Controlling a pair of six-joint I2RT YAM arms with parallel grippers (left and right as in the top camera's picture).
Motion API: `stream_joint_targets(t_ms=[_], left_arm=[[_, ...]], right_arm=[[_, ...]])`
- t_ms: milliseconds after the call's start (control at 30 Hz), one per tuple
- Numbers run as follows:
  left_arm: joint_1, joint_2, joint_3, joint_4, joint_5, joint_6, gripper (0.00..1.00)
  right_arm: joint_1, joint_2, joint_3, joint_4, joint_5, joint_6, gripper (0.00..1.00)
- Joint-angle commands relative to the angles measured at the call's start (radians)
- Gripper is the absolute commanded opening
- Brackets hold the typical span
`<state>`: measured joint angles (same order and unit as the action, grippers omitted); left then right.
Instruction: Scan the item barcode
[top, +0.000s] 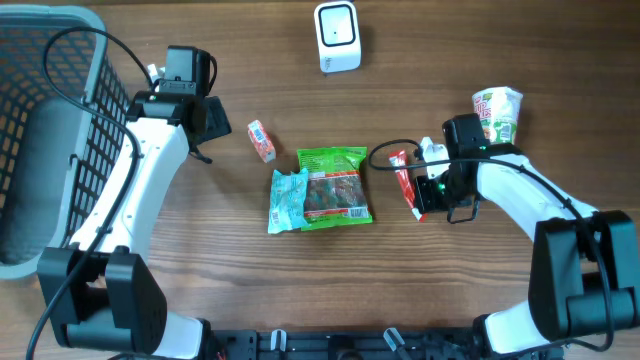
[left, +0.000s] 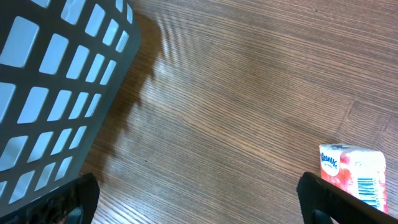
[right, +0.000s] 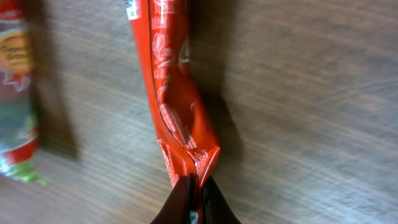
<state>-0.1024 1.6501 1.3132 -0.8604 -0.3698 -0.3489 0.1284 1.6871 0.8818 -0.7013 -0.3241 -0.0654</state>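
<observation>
Two robot arms over a wood-grain table; the right one pinches a red wrapper.
Grey plastic mesh basket (top: 40, 120) at 9 o'clock. Left gripper (left: 198, 202) fingers spread wide near a small pink carton (top: 261, 140). At 3 o'clock of a crinkly green packet (top: 333, 185), the right gripper (right: 194, 199) clamps the glossy red wrapper (top: 405, 182) by its crimped end. Rounded white scanner (top: 337, 36) at 12 o'clock.

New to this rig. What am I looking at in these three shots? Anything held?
Two robot arms at a table, each ending in a two-finger gripper. One picture looks down from overhead; the other two come from cameras on the left and right wrists. On the table: a grey basket, a white scanner, a pink packet, a green snack bag, a blue packet and a noodle cup. The left gripper is open and empty beside the basket. The right gripper is pinched shut on the end of a red wrapper.
</observation>
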Motion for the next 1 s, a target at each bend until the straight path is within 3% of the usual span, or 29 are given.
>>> stream_joint_targets(t_ms=[0, 167, 400, 600, 767, 967], left_arm=[[0.003, -0.005, -0.001, 0.001, -0.013, 0.012, 1.0], [0.003, -0.006, -0.001, 0.001, -0.013, 0.012, 1.0], [0.003, -0.006, -0.001, 0.001, -0.013, 0.012, 1.0], [0.003, -0.005, -0.001, 0.001, -0.013, 0.012, 1.0], [0.003, -0.005, -0.001, 0.001, -0.013, 0.012, 1.0], [0.003, -0.005, -0.001, 0.001, -0.013, 0.012, 1.0]], right_arm=[[-0.061, -0.097, 0.074, -0.075, -0.315, -0.119, 0.04], [-0.155, -0.267, 0.074, -0.099, -0.615, -0.119, 0.04], [-0.168, -0.416, 0.074, -0.126, -0.761, -0.212, 0.04], [-0.168, -0.424, 0.074, -0.133, -0.82, -0.212, 0.04], [-0.168, -0.423, 0.074, -0.111, -0.676, -0.13, 0.04], [-0.165, -0.423, 0.108, -0.04, -0.21, 0.201, 0.04]])
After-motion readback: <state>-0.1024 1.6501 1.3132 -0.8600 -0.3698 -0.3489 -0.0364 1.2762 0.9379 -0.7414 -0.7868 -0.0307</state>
